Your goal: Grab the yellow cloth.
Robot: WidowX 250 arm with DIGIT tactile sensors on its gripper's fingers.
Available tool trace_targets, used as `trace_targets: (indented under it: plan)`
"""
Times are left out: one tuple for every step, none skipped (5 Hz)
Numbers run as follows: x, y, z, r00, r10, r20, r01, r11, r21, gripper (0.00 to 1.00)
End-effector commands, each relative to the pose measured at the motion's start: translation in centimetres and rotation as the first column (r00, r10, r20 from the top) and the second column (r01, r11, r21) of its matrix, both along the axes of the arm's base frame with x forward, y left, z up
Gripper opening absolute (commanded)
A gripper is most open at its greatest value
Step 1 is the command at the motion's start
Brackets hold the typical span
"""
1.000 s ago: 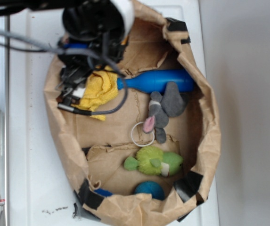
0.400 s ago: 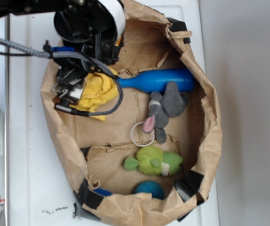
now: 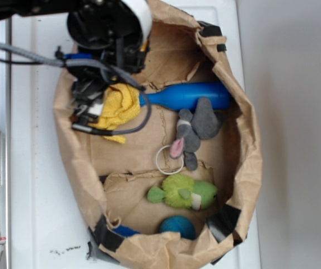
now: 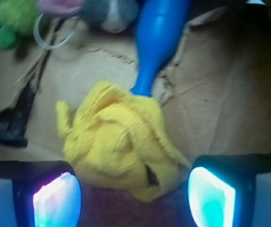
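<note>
Your gripper [image 4: 134, 198] sits spread wide in the wrist view, its two lit pads [image 4: 58, 201] at the bottom corners with the yellow cloth [image 4: 118, 144] bunched between and just ahead of them; the near edge of the cloth reaches down into the gap, but neither pad presses on it, so you have hold of nothing. You can see the cloth lying crumpled in wrinkly folds on the brown paper floor of the bag [image 4: 211, 94], and its far edge touches the narrow neck of the blue bottle [image 4: 159, 42], which runs away from you toward the top of that view. From the exterior view, the gripper [image 3: 90, 106] and its cables hang over the upper left part of the open paper bag [image 3: 250, 157], partly covering the yellow cloth [image 3: 118, 106], which lies just left of the blue bottle [image 3: 191, 95]. Below the bottle you have a grey plush mouse [image 3: 196, 129] with a pink ear, a white ring [image 3: 168, 159] touching it, then a yellow-green plush toy [image 3: 182, 192], and a blue ball [image 3: 178, 226] near the bag's lower rim. The bag rests on a white surface [image 3: 37, 190].
</note>
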State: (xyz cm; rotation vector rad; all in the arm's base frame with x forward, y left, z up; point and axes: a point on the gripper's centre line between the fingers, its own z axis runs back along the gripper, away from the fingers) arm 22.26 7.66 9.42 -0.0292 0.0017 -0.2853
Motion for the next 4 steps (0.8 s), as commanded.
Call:
trace_targets:
  plan:
    - [2.4,-1.1,2.7,0.999,-0.006,0.033,0.007,0.999,-0.036,1.00]
    - [2.9,-1.6,3.5,0.998,-0.016,0.055,0.019,0.998,-0.056,1.00]
    - [3.5,-2.5,2.2,0.992,-0.037,0.120,0.043,0.998,-0.043,1.00]
    - [3.1,-3.3,0.2,0.985,-0.071,0.160,0.076,0.997,-0.024,1.00]
